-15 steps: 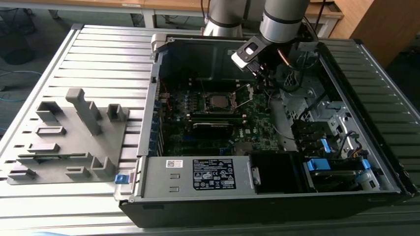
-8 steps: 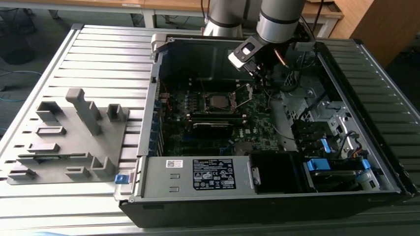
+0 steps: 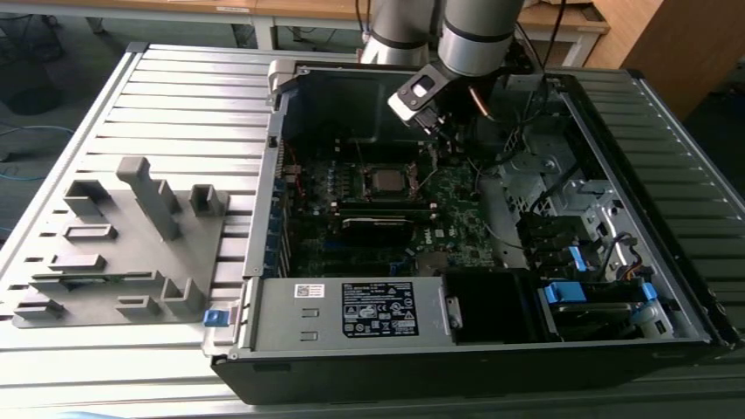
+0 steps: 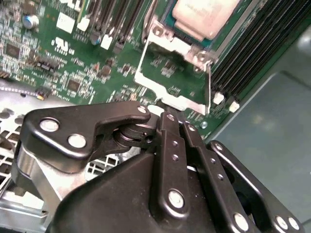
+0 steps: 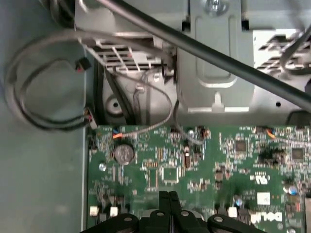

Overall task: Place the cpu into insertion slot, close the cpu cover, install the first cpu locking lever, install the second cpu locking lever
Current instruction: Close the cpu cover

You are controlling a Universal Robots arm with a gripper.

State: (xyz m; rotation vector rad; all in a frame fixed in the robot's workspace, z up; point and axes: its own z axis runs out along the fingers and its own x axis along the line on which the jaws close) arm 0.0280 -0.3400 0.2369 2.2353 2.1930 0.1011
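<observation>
Your pincer (image 4: 170, 119) is pinched fully closed on nothing, its tip just beside the free edge of the cover (image 4: 170, 92), seemingly set to nudge it over. The cover stands swung open off the chip (image 4: 204, 17), which already lies seated in the green board (image 4: 73, 58).

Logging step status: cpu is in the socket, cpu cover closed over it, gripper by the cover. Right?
Not quite: the cpu cover is open, swung clear of the cpu, with the board showing through its cut-out, as the second wrist view shows. The rest holds: the gripper is by the cover.
</observation>
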